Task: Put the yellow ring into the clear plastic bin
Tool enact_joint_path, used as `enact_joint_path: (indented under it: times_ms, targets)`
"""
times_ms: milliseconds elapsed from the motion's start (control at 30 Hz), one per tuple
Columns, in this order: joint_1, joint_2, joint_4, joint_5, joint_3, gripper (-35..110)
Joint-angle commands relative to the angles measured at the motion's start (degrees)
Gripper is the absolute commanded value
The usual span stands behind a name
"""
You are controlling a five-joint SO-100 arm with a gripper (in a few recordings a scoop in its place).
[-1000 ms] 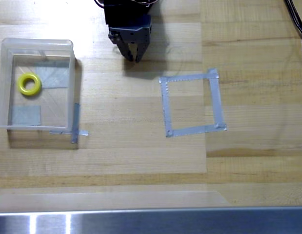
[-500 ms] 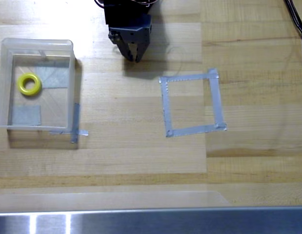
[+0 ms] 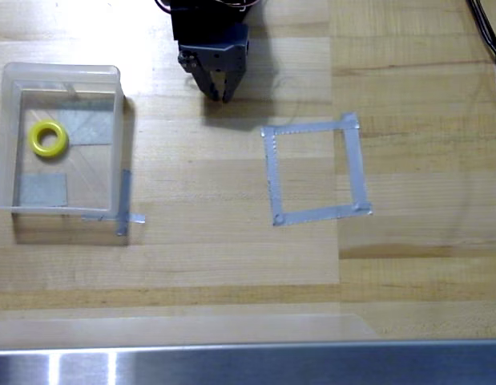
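Observation:
The yellow ring (image 3: 49, 138) lies flat inside the clear plastic bin (image 3: 118, 136), towards the bin's left side, with grey tape patches showing through the base. My gripper (image 3: 222, 96) hangs at the top centre of the overhead view, well to the right of the bin, pointing down the picture. Its fingers meet at the tips and hold nothing.
A flat square outline of grey tape (image 3: 314, 170) lies on the wooden table right of centre. More grey tape strips (image 3: 123, 204) stick out at the bin's lower right corner. A metal rail (image 3: 248, 365) runs along the bottom edge. Black cables (image 3: 489, 36) cross the top right corner.

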Motion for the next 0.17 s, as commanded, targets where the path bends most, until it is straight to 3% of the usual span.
enact_joint_path:
  times_ms: [0,133]
  targets:
    - [-0.26,0.53,2.81,0.70,-0.53,3]
    - [-0.26,0.53,2.81,0.70,-0.53,3]
